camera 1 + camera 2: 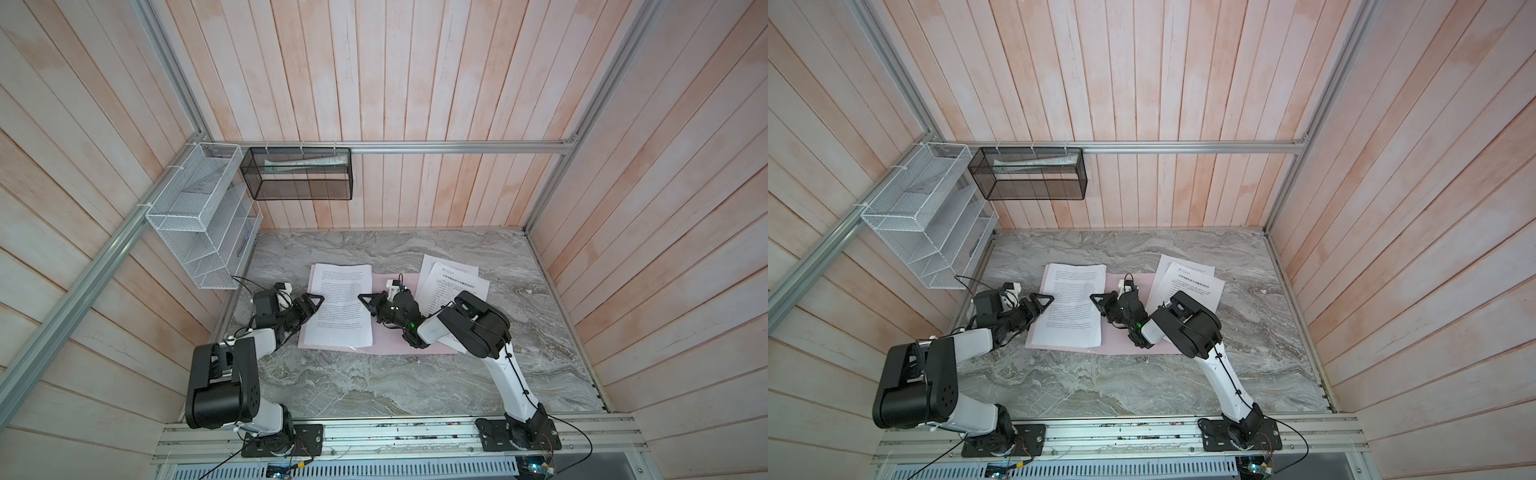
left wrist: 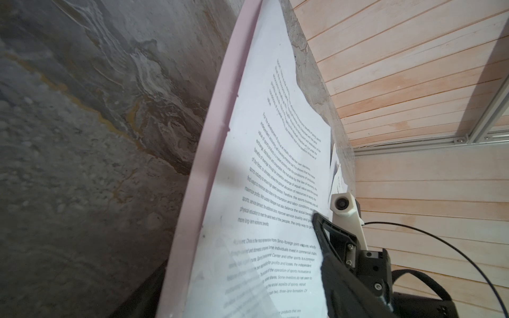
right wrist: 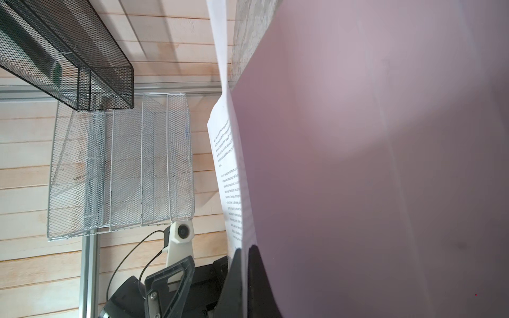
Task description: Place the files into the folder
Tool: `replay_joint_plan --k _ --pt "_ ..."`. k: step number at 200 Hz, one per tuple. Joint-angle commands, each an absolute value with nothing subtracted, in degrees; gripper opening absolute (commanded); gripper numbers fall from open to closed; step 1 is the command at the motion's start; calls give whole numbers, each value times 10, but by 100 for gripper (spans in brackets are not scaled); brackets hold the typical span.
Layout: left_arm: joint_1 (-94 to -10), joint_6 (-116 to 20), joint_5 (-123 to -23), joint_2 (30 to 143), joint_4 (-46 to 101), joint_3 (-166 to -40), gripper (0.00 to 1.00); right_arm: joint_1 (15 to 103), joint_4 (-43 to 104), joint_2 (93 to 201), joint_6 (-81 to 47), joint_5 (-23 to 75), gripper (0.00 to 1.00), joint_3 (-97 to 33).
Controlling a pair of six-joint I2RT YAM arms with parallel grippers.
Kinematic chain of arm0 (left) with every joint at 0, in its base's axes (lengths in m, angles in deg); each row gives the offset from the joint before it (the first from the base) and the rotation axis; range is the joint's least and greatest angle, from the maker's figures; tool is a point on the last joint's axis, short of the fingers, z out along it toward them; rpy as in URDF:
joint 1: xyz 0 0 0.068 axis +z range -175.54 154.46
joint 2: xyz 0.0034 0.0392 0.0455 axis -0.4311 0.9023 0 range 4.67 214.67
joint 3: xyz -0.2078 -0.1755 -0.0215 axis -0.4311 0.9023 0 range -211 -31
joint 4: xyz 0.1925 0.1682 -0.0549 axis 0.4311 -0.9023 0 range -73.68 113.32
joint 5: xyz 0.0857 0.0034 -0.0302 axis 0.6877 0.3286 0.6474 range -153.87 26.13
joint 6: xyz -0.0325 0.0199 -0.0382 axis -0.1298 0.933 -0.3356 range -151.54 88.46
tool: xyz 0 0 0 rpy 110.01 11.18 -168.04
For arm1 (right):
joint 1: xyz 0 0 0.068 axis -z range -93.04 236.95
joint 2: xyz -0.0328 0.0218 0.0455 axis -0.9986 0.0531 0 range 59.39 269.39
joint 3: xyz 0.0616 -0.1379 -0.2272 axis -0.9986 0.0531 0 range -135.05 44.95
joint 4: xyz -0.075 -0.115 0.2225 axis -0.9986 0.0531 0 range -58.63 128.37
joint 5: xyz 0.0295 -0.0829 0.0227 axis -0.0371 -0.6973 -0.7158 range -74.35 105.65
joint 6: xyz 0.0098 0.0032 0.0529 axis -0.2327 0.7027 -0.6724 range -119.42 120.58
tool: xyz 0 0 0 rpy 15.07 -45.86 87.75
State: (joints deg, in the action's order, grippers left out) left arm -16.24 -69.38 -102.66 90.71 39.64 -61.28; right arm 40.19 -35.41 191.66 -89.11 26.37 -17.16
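Spread wide, the left gripper was placed at the left edge of a white printed sheet laid flat on the thin pink folder; the right gripper, closed, was placed at its right edge. Farther right, more sheets were fanned on veined marble.

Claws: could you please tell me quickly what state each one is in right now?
Left claw: open.
Right claw: closed on the sheet.

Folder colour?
Pale pink folder, plain with no pattern; it shows best in the right wrist view.
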Motion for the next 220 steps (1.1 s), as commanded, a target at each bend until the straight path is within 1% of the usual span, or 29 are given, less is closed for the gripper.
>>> replay_joint_plan --k 1,39,67,80,95,117,145,157,182,192,201,210,220 --pt "-166 -699 -1037 909 410 -606 83 390 -333 1937 -902 260 0 -182" --pt "-166 -701 -1036 908 411 -604 83 386 -327 1934 -908 262 0 -181" --pt "-166 -699 -1034 901 410 -599 83 392 -255 1909 -858 285 0 -187" --pt "-166 -699 -1035 898 409 -599 84 395 -224 1889 -829 294 17 -181" --pt "-166 -699 -1036 897 407 -603 84 397 -192 1863 -804 303 28 -169" --pt "-166 -701 -1035 895 405 -609 84 403 -153 1832 -767 323 32 -150" --pt "-166 -704 -1036 896 409 -611 84 407 -143 1814 -757 353 32 -125" --pt "-166 -704 -1035 896 408 -611 83 407 -144 1812 -753 361 30 -120" --pt "-167 -703 -1034 897 407 -611 84 407 -159 1819 -763 383 17 -110" --pt "-167 -703 -1034 896 407 -611 84 406 -159 1822 -767 392 14 -110" --pt "-167 -702 -1034 895 404 -611 84 406 -163 1822 -769 395 9 -105" --pt "-167 -701 -1034 894 404 -611 84 406 -167 1823 -771 397 0 -102" --pt "-167 -701 -1033 893 403 -611 84 406 -172 1822 -774 397 0 -99"
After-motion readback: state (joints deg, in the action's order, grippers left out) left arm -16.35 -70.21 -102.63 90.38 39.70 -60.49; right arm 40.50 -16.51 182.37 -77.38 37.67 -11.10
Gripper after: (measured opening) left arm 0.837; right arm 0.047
